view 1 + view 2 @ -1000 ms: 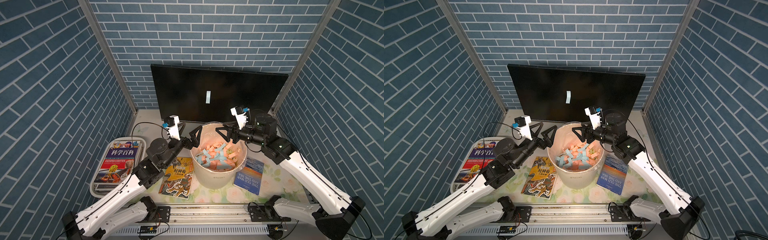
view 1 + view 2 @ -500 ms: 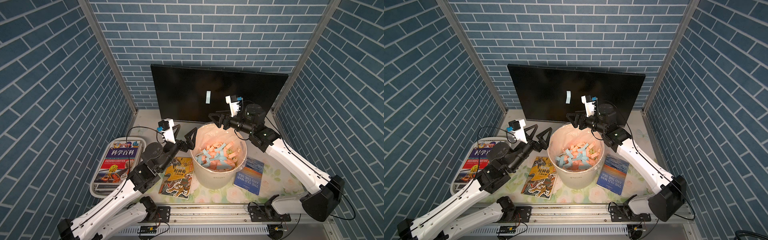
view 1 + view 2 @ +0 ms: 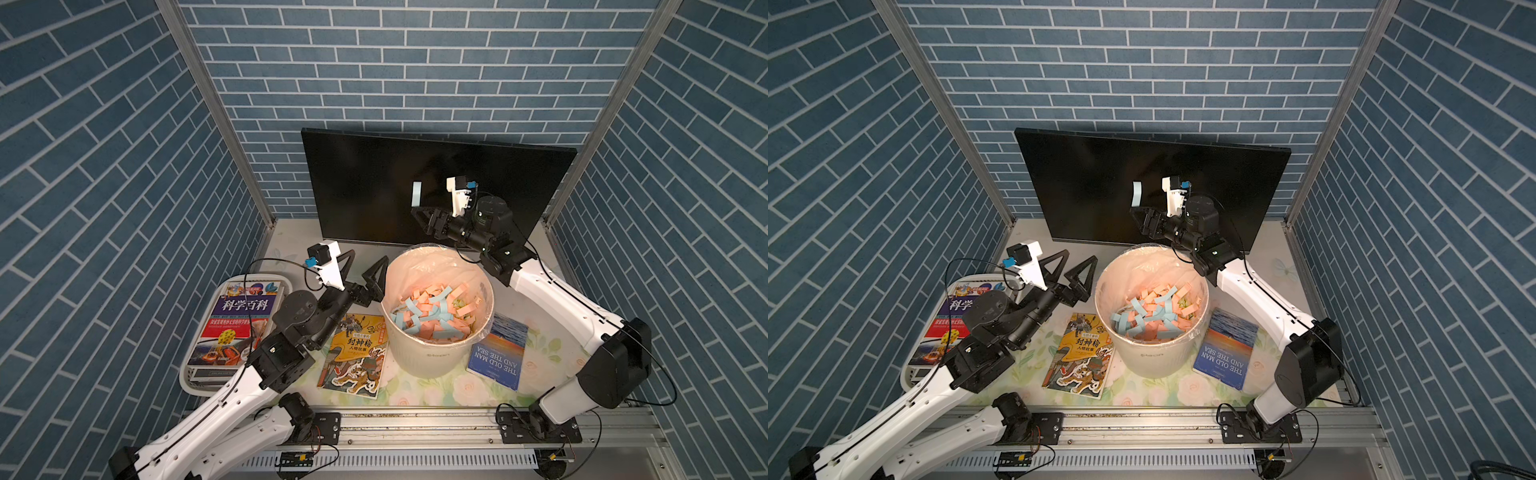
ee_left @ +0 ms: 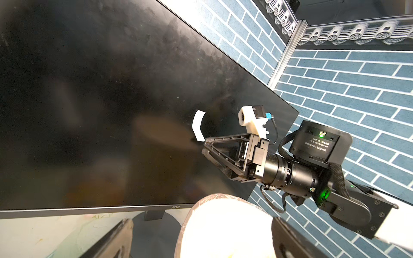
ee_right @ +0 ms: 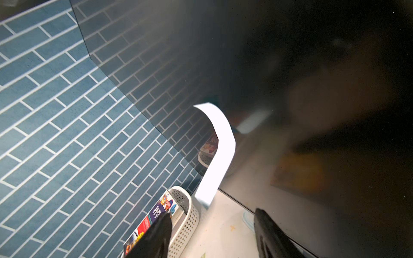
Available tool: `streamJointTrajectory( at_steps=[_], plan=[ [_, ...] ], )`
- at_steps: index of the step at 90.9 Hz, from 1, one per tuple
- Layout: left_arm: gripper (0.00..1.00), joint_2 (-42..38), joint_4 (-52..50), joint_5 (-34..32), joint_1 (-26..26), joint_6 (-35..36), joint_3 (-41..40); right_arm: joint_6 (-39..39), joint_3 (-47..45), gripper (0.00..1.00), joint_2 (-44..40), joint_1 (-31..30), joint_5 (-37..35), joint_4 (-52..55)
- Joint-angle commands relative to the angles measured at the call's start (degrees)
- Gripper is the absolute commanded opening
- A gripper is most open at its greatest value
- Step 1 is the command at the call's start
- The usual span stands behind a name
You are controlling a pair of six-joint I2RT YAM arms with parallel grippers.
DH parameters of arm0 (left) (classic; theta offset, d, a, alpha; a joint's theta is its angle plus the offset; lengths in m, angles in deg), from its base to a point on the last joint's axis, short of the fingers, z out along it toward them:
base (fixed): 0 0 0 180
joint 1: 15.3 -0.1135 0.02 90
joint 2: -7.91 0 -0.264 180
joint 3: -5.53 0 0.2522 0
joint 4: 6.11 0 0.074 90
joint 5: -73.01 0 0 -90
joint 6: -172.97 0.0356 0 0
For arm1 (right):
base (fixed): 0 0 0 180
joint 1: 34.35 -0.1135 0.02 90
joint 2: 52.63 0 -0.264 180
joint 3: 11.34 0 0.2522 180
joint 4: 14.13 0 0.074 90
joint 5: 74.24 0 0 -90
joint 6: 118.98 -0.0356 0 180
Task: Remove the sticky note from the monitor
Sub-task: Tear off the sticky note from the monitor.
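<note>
The glossy, flat black monitor [image 3: 365,183] stands at the far side of the surface. A narrow pale-blue paper sticky note [image 3: 416,193] is stuck near its middle, its lower end curling off the glass. Over the last second the right gripper [image 3: 417,214] has moved from over the round white bin [image 3: 436,361] to the screen. Its jaws are spread, with the tips just below the note's free end. The left gripper [image 3: 365,268], spread wide, has drawn back left of the bin.
</note>
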Motion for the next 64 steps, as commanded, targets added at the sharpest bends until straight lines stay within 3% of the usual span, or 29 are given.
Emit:
streamJointTrajectory(
  at_steps=[1, 14, 64],
  plan=[
    [1.0, -0.66, -0.21, -0.42, -0.33, 0.97, -0.51, -3.4, 2.47, 0.6, 1.27, 0.09, 0.65, -4.77],
    [1.0, -0.93, -0.21, -0.48, -0.34, 1.01, -0.6, -4.87, 2.39, 0.55, 2.09, 0.11, -0.01, -6.59],
    [1.0, -1.66, -0.18, 0.35, -0.34, 0.52, -0.77, -8.86, 1.62, 0.15, 3.22, 0.07, -0.78, -10.64]
  ],
)
